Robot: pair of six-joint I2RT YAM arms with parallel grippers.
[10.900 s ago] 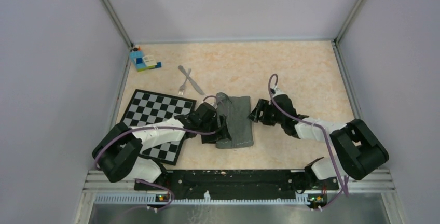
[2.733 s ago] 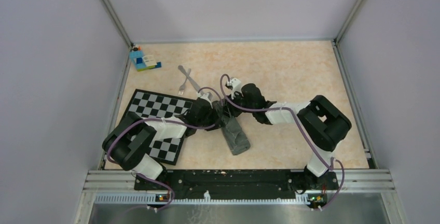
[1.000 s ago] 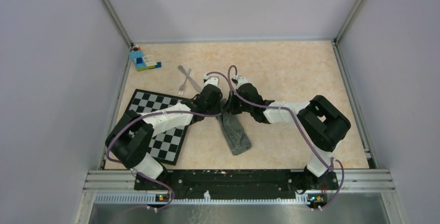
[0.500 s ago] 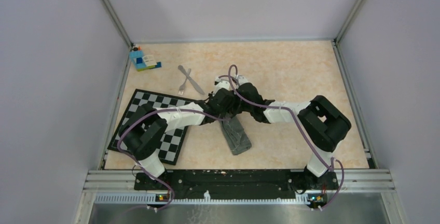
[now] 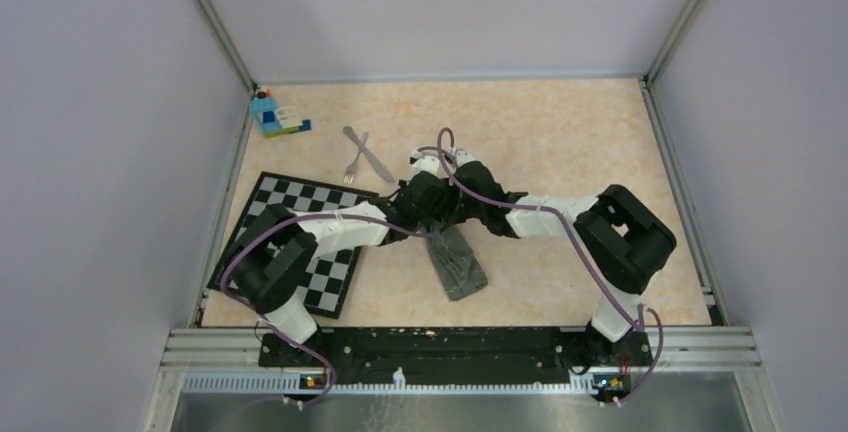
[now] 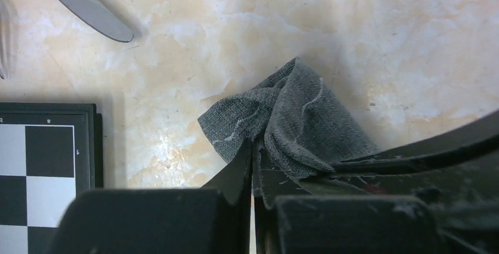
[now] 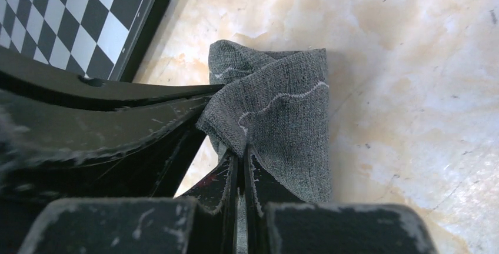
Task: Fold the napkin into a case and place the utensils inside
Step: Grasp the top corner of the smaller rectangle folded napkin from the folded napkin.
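The dark grey napkin [image 5: 458,264] lies as a narrow strip, its far end lifted and bunched between both grippers. In the left wrist view, that bunched napkin end [image 6: 294,116] is pinched at my left gripper [image 6: 254,146], which is shut on it. My right gripper [image 7: 240,159] is shut on the same napkin end [image 7: 282,113] from the other side. From above, the left gripper [image 5: 427,204] and right gripper [image 5: 455,200] meet tip to tip. The fork [image 5: 352,168] and knife [image 5: 371,154] lie crossed on the table behind and to the left.
The checkerboard mat [image 5: 296,242] lies to the left under the left arm; its corner [image 7: 76,19] shows in the right wrist view. A blue toy-brick block [image 5: 276,116] stands at the far left corner. The knife's tip [image 6: 88,4] lies near the left gripper.
My left gripper moved forward to the napkin's far end and shut on it. The right gripper also shut on it; the strip shifted slightly.
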